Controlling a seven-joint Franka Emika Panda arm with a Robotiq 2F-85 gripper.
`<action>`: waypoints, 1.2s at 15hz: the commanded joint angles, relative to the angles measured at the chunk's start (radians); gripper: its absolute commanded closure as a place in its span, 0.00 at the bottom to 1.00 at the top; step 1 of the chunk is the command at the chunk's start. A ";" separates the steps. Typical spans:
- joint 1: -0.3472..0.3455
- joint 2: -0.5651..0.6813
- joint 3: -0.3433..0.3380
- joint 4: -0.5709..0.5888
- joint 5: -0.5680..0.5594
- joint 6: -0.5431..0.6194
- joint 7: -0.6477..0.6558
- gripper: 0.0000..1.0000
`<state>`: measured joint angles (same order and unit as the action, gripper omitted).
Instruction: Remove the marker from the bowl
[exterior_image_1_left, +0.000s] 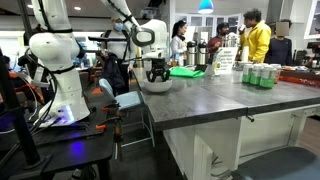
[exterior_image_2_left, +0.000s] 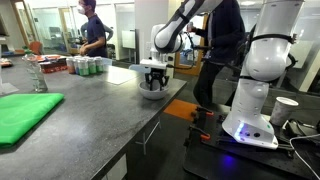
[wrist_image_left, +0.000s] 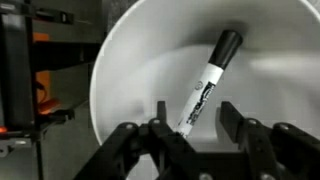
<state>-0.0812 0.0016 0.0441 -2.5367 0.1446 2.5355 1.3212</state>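
In the wrist view a white marker with a black cap (wrist_image_left: 208, 82) lies slanted inside the white bowl (wrist_image_left: 112, 60), cap end pointing up and away. My gripper (wrist_image_left: 195, 116) is open inside the bowl. Its two fingers stand either side of the marker's lower end, which runs close to the left finger. In both exterior views the gripper (exterior_image_1_left: 157, 75) (exterior_image_2_left: 152, 80) hangs straight down into the bowl (exterior_image_1_left: 155, 88) (exterior_image_2_left: 151, 93) near the corner of the grey table. The marker does not show there.
A green cloth (exterior_image_2_left: 25, 112) (exterior_image_1_left: 185, 72) lies on the table, with a group of cans (exterior_image_1_left: 262, 76) (exterior_image_2_left: 85, 66) farther along. People (exterior_image_1_left: 257, 40) (exterior_image_2_left: 93, 30) stand beyond the table. My own white arm (exterior_image_1_left: 60, 70) (exterior_image_2_left: 255, 70) stands beside it.
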 joint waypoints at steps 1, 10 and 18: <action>0.023 0.007 -0.028 0.004 -0.007 0.011 0.022 0.69; 0.043 -0.096 -0.023 -0.029 -0.098 -0.003 0.026 0.95; 0.015 -0.261 0.025 0.016 -0.217 -0.048 -0.016 0.95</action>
<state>-0.0459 -0.2362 0.0448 -2.5381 -0.0472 2.4925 1.3190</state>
